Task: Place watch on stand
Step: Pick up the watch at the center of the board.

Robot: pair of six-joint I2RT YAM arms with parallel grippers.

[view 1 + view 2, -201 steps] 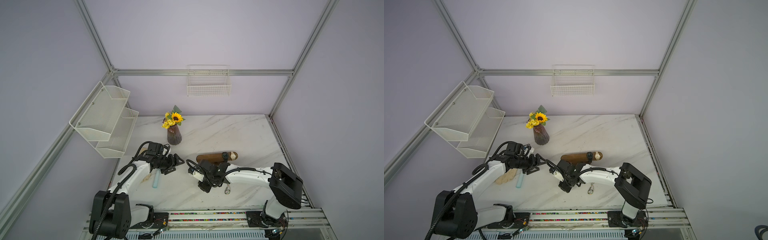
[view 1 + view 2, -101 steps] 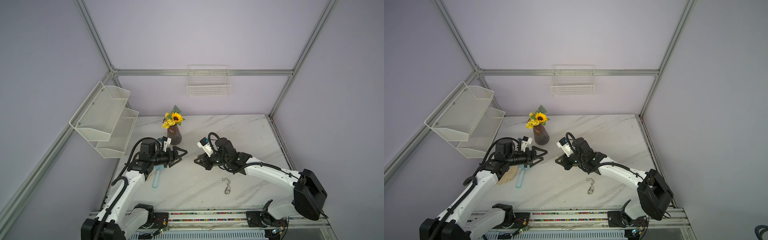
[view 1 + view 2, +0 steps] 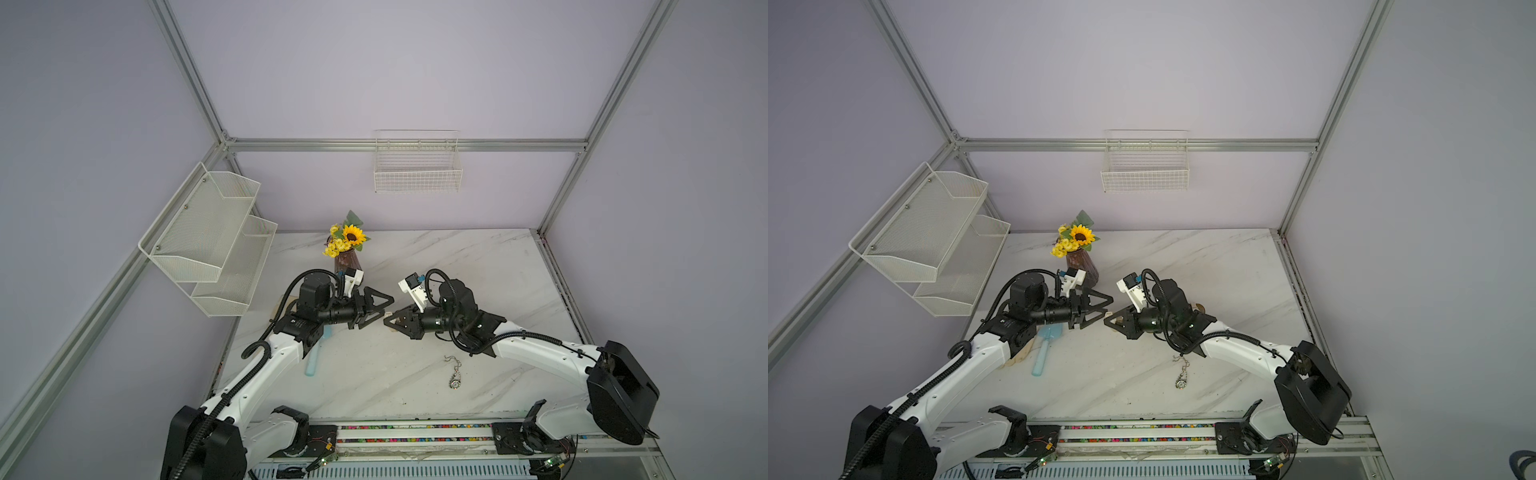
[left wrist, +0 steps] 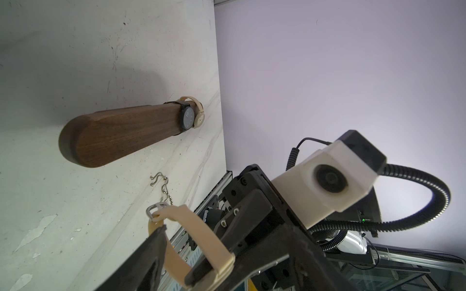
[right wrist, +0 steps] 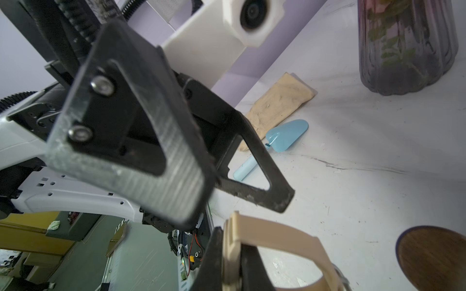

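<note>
A watch with a chain strap lies near the front of the desk (image 3: pixel 365 386). Farther in, above the desk, the right pincer (image 3: pixel 390 322) pinches the beige watch (image 4: pixel 191 226) by its strap, and the left pincer (image 3: pixel 385 308) is spread just beside it. Behind them, the stand (image 4: pixel 121 136) carries two other watches (image 4: pixel 187 118) at one end.

- I see a white marble-veined tabletop (image 3: pixel 478 266).
- Purple ribbed glass vase (image 3: pixel 347 261): behind my left claw (image 3: pixel 386 308).
- Pale blue plastic scoop (image 3: pixel 313 365): partly under its arm.
- Silver metal watch (image 3: pixel 455 372): near side of right claw (image 3: pixel 388 323).
- Dark brown wooden stand (image 4: pixel 121 136): by that claw's wrist.
</note>
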